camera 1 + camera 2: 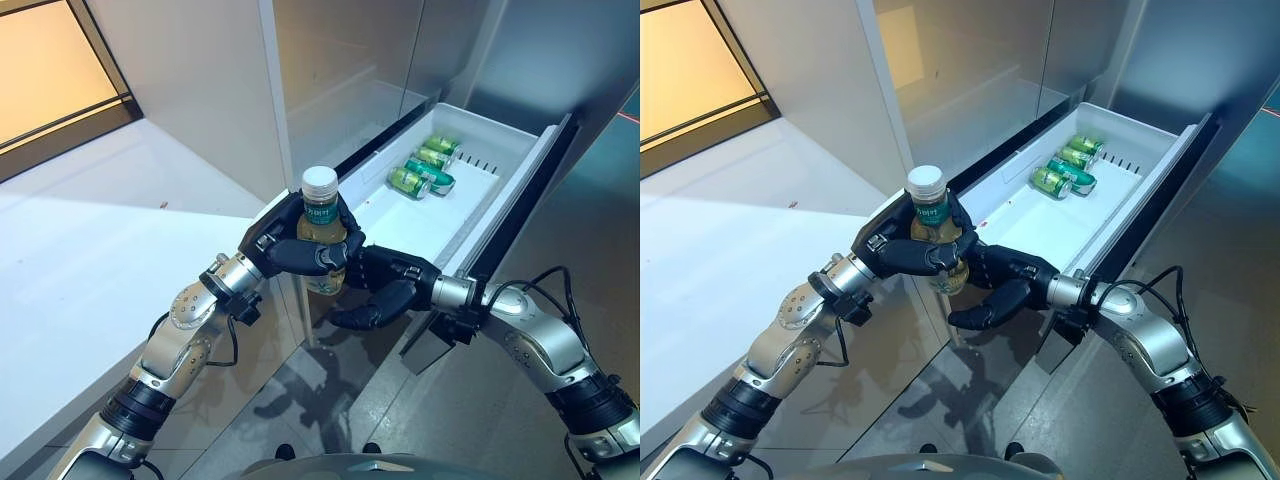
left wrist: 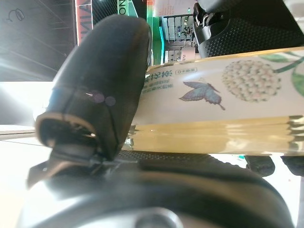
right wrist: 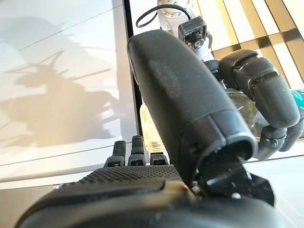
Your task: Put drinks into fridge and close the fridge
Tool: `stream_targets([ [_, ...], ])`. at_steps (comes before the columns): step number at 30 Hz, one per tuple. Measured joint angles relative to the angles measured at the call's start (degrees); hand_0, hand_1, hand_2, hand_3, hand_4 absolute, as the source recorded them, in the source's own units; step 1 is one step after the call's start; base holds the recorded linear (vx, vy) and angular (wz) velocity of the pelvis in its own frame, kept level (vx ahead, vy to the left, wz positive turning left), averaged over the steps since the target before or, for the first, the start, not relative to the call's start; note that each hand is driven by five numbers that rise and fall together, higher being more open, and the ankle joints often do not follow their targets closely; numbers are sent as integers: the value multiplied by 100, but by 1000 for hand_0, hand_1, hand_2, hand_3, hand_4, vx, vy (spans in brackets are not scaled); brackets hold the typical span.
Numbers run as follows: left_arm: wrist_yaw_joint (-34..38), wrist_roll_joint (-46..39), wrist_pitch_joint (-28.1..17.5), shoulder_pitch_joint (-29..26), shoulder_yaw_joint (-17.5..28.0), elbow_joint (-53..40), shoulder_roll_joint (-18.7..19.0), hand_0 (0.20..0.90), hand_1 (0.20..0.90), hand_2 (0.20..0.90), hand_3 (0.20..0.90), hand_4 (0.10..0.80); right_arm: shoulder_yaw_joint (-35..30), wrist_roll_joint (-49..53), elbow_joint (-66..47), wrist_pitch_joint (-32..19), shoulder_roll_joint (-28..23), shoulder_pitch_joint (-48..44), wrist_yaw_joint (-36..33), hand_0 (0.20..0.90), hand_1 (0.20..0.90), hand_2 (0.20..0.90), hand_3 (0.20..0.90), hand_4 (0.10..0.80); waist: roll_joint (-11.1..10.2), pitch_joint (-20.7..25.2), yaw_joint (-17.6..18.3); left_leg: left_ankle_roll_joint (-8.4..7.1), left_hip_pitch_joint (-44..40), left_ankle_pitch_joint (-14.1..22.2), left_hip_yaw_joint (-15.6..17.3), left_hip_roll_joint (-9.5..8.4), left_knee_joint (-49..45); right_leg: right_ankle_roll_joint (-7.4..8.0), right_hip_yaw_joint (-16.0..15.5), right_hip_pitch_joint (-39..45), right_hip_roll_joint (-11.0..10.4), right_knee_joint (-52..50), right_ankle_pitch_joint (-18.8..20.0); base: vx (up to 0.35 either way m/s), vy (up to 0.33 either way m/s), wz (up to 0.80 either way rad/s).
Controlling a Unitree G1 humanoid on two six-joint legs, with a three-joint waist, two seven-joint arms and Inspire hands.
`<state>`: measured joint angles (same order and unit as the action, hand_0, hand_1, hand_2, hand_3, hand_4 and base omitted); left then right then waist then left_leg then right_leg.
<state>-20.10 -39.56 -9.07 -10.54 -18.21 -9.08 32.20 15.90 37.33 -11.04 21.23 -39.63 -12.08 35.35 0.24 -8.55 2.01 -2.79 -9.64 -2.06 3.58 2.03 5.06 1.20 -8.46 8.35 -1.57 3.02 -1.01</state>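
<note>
A bottle (image 1: 321, 212) of pale yellow drink with a white cap is upright in my left hand (image 1: 288, 250), whose fingers and thumb are curled round its middle. It is held in the air in front of the near left corner of the open white fridge drawer (image 1: 420, 228). The left wrist view shows the bottle's label (image 2: 228, 107) against the palm. My right hand (image 1: 392, 284) is right beside the bottle's lower part, fingers relaxed and spread under it, holding nothing. The right wrist view shows my right thumb (image 3: 185, 99) stretched toward the bottle (image 3: 146, 124).
Green cans (image 1: 426, 168) lie at the far end of the drawer. The drawer's dark front panel (image 1: 528, 192) stands out to the right. A white surface (image 1: 100, 220) stretches to the left, with the grey fridge wall (image 1: 210, 90) behind it. Glossy floor lies below.
</note>
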Motion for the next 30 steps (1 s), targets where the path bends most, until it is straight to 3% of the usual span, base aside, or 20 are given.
stream_targets([
  [8,-34,-160,2,0,-9,211,-227,300,300,300,200,100,18,793,2,498,223,0,-600,900,900,900,900,800,-2,1,3,0,-1,0,1,1,0,0,0,1,0,-1,1,0,0,0],
  [15,-38,-157,1,0,-243,242,-198,300,300,300,200,100,174,937,18,754,458,0,-1115,900,900,900,900,800,-10,6,2,0,-8,0,1,-1,-1,3,0,5,-2,-6,3,0,0,0],
  [22,-78,-152,20,0,-664,348,-107,300,300,300,200,100,531,652,136,793,439,0,-1133,900,900,900,900,800,-12,7,10,1,-24,0,14,-1,0,3,15,11,-1,-11,9,5,2,0],
  [27,-160,-139,104,0,-709,349,-80,300,300,300,200,100,553,389,136,873,426,-6,-946,900,900,900,900,800,-13,8,12,1,-27,-1,19,-1,-1,3,24,10,0,-13,11,0,0,0],
  [28,-164,-139,130,0,-712,349,-80,300,300,300,200,100,574,328,136,877,417,-20,-910,768,768,768,746,646,-13,8,11,1,-27,-1,19,-1,-1,3,25,10,0,-14,11,0,0,0],
  [29,-164,-140,147,0,-728,350,-77,300,300,300,200,100,622,236,136,883,404,-52,-873,458,458,458,384,284,-13,8,11,1,-29,-1,21,-1,-1,3,27,9,1,-15,11,0,0,0],
  [30,-168,-140,158,0,-748,351,-61,300,300,300,200,100,688,183,138,901,387,-103,-867,458,458,458,384,284,-13,8,14,1,-33,-1,25,-1,-1,3,32,10,1,-16,11,0,0,0],
])
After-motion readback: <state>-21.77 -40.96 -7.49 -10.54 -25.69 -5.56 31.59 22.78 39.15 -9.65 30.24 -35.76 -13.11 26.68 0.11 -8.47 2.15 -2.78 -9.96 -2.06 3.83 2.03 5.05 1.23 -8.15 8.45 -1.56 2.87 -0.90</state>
